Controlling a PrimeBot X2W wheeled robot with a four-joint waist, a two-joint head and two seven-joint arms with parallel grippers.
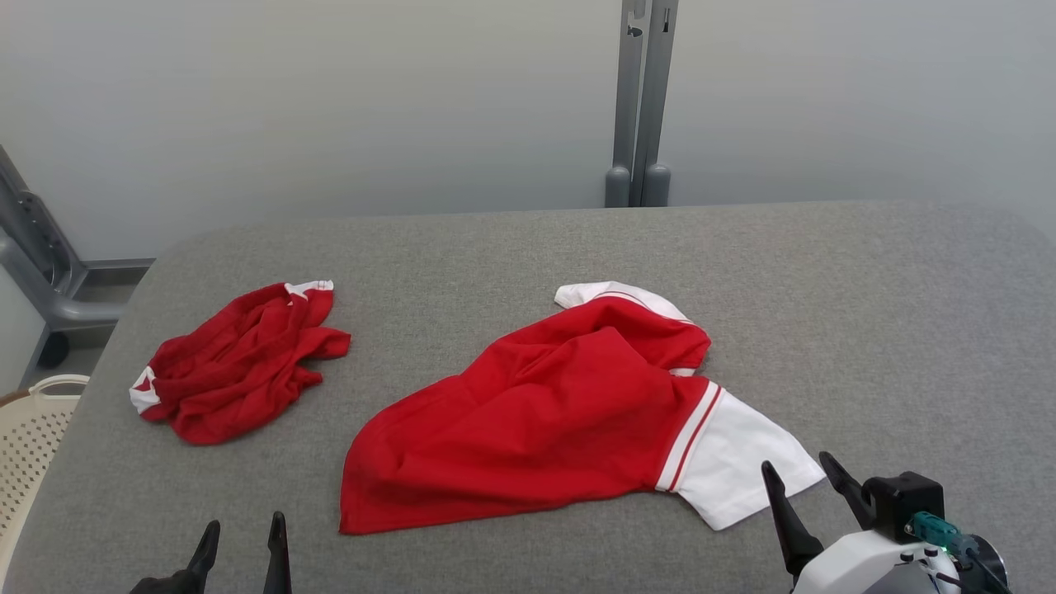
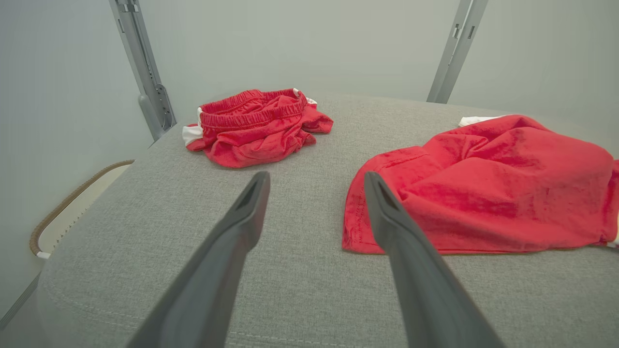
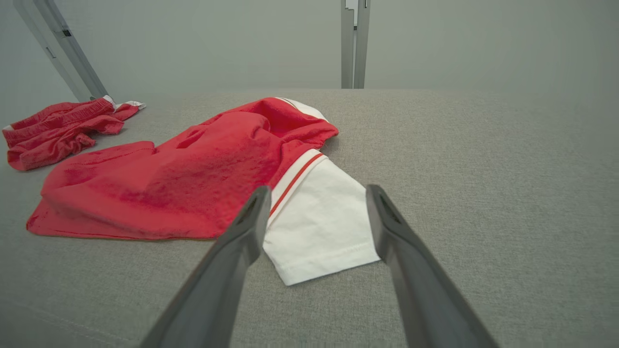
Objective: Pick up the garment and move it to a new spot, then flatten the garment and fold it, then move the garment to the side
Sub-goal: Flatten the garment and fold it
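Note:
A red shirt (image 1: 536,412) with a white sleeve (image 1: 734,470) lies rumpled near the middle of the grey padded table (image 1: 866,313). A second red garment, crumpled shorts (image 1: 235,363) with white trim, sits apart at the left. My left gripper (image 1: 245,521) is open and empty at the near edge, short of the shirt's hem (image 2: 358,241). My right gripper (image 1: 796,462) is open too, just in front of the white sleeve's cuff (image 3: 319,217), which shows between its fingers. In the right wrist view the shirt's red body (image 3: 184,179) spreads to the left.
A cream woven basket (image 1: 29,437) stands off the table's left edge. Grey metal posts (image 1: 639,107) rise behind the far edge, and a frame (image 1: 41,264) stands at the left. Bare grey surface stretches across the table's far right.

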